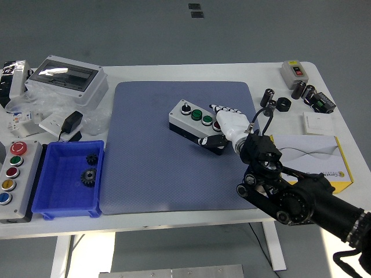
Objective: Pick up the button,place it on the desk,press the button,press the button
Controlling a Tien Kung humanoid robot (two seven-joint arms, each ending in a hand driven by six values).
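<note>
**Right hand on the button box, setting up the pick-up**

Nearest me, my right arm [301, 200] comes in from the lower right corner and reaches up over the blue-grey mat [145, 174]. At its end the right hand [227, 124] sits at the right end of the button box [194, 124], fingers reaching along its far side, thumb low against the near side. From here I can't tell whether it is clamping the box or only resting on it; the fingers are extended, not curled. My left arm isn't showing at all.

The box lies on the mat near the middle, turned at an angle, with a black knob, two green buttons and what looks like a red one between my thumb and fingers. So I judge the placing is still to come and the pick-up is the step in hand.

To do the press well later: I want one fingertip squarely over a single cap, pushing straight down, not sideways, since the box is loose on the mat and could skate. Keeping the thumb as a brace helps.

Further left, the blue bin [52, 200] holds two gears; beyond it sits a grey enclosure [69, 81]. Far right, black cylinders [284, 101].
</note>
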